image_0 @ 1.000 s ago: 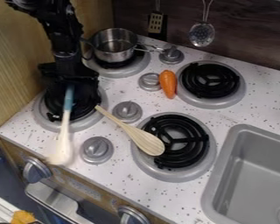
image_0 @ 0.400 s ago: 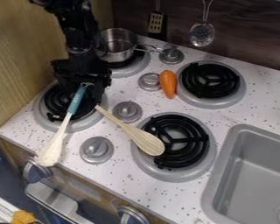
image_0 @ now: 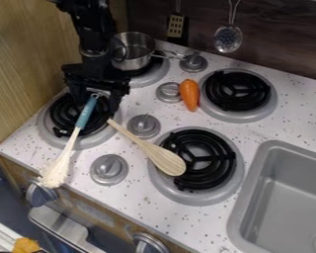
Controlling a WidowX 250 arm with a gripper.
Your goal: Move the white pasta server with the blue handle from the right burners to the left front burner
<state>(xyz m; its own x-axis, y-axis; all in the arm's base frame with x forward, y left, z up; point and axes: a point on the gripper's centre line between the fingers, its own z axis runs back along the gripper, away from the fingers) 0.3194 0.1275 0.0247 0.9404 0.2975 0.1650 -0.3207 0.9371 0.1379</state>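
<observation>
- The claw (image_0: 95,103) has risen slightly and looks open around the handle end.
- The blue-handled spatula (image_0: 71,144) stays across the burner (image_0: 60,114), so its placing seems almost finished.

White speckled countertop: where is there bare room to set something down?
Bare: countertop between the grey sink and the round black-coiled burner beside the orange carrot. Crowded: left side, around the black claw, blue-handled white spatula and pale wooden spoon.

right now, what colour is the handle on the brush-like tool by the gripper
Blue, camera view.
</observation>
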